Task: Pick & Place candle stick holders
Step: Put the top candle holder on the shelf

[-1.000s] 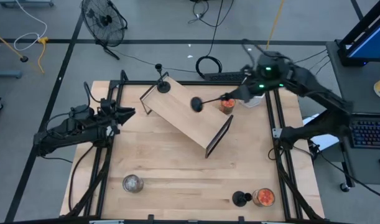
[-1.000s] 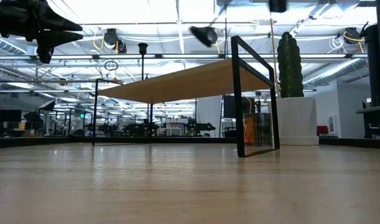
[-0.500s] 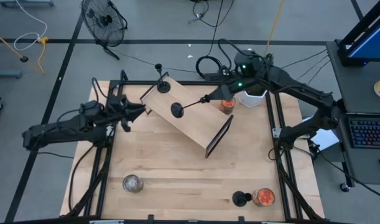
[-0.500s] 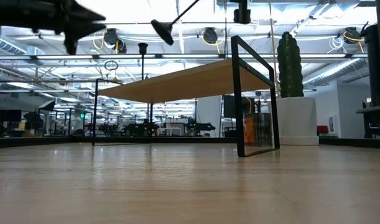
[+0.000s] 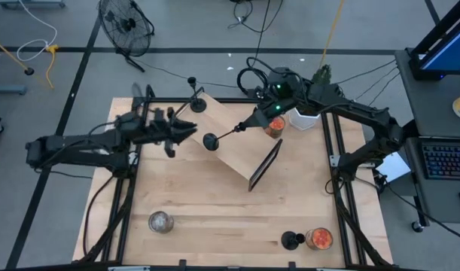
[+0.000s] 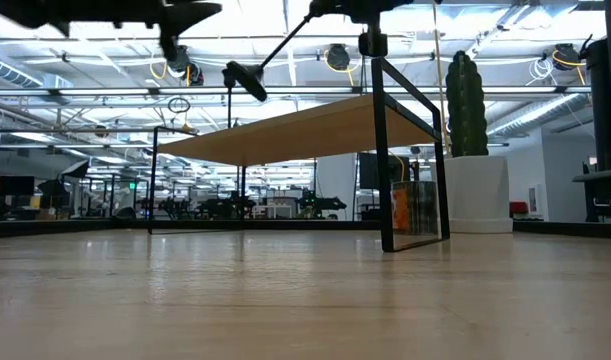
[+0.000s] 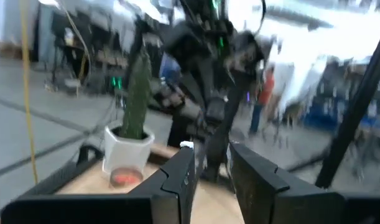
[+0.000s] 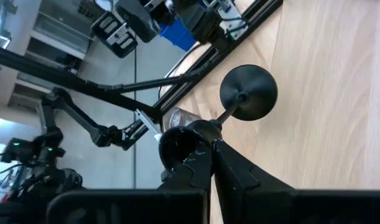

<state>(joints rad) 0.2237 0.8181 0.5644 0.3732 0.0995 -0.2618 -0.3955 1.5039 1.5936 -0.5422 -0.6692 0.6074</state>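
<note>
3 black holders: one (image 5: 220,135) tilted midair, one (image 5: 194,95) upright on shelf, one (image 5: 291,240) on table.

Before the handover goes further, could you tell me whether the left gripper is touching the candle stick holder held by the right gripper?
Apart. The high view shows bare wood between the left gripper and the held candle stick holder's base; the right gripper grips its cup end.
</note>
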